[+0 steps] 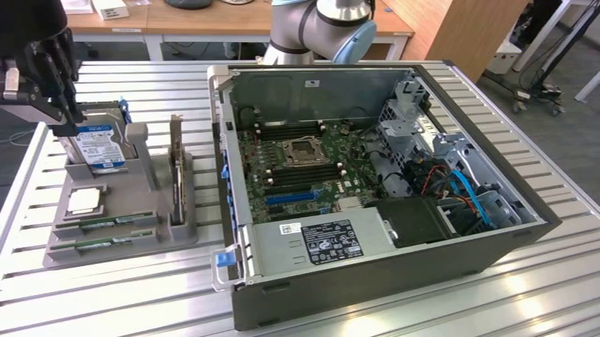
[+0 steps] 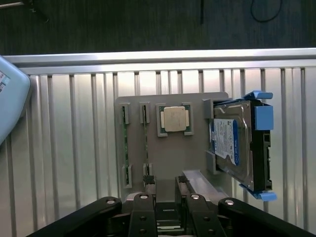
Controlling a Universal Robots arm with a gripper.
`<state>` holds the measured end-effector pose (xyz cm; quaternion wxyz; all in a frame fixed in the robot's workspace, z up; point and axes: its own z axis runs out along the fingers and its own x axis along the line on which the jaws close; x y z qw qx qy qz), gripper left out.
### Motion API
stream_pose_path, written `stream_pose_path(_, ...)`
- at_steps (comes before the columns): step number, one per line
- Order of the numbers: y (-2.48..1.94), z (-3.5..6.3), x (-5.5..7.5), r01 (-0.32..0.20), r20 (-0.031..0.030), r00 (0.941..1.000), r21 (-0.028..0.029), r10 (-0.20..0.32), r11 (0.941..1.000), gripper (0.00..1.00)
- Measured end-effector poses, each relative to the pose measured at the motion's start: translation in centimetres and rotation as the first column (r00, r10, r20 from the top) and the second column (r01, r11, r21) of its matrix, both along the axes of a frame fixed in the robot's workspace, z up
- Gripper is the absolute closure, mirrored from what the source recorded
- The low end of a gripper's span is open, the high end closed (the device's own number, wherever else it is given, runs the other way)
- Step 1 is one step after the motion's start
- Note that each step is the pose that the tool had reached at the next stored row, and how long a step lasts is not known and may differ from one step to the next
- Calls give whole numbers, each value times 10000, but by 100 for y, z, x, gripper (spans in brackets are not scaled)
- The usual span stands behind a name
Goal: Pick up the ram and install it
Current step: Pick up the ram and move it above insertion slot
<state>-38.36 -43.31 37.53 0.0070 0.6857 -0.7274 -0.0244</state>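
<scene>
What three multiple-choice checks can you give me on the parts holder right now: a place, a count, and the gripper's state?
1. Where are the thin green RAM sticks?
A) standing in slots of the grey plastic holder tray
B) lying flat on the slatted table
C) leaning against the hard drive

2. How many RAM sticks does the holder carry?
A) one
B) two
C) four

3. How is the black gripper?
A) shut on a RAM stick
B) open and empty
C) shut on the hard drive

Answers:
1 A: both sit edge-up in the tray's slots.
2 B: two parallel sticks show beside the square silver processor.
3 B: its fingers stand apart with nothing between them.
</scene>
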Motion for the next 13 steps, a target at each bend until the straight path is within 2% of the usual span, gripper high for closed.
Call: stream_pose_path(13,0,-189,0,-1,1,10000,1,1,10000,71)
